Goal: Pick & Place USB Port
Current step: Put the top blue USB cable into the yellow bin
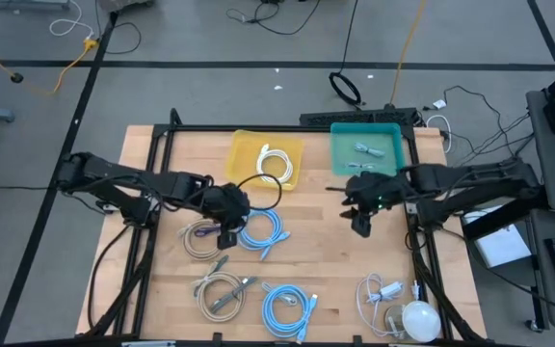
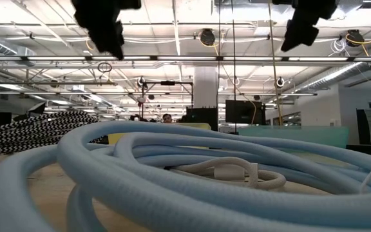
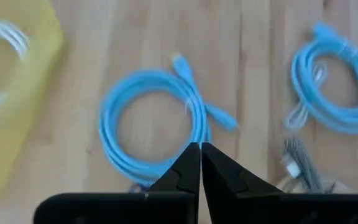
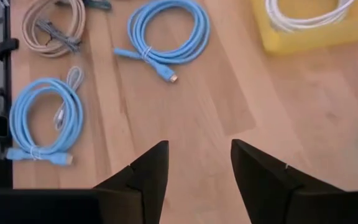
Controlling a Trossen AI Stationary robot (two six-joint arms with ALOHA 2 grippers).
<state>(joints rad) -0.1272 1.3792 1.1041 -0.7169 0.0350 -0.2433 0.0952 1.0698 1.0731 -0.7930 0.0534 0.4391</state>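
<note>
My left gripper point(image 1: 231, 231) is shut and empty. It hangs above the table beside a light blue coiled cable point(image 1: 263, 231). In the left wrist view its fingertips point(image 3: 200, 149) stand over the rim of that coil point(image 3: 154, 124), which lies flat on the wood. My right gripper point(image 1: 361, 224) is open and empty point(image 4: 197, 155) over bare wood, just near of the teal tray point(image 1: 366, 146). In the low view both grippers are well above the table, the left point(image 2: 102, 26) and the right point(image 2: 304, 26).
A yellow tray point(image 1: 266, 157) holds a white cable. The teal tray holds two pale blue cables. Beige coils point(image 1: 200, 236) point(image 1: 222, 294), a second blue coil point(image 1: 289, 308), a white cable point(image 1: 379, 294) and a white round object point(image 1: 419, 318) lie on the near half. There is bare wood between the grippers.
</note>
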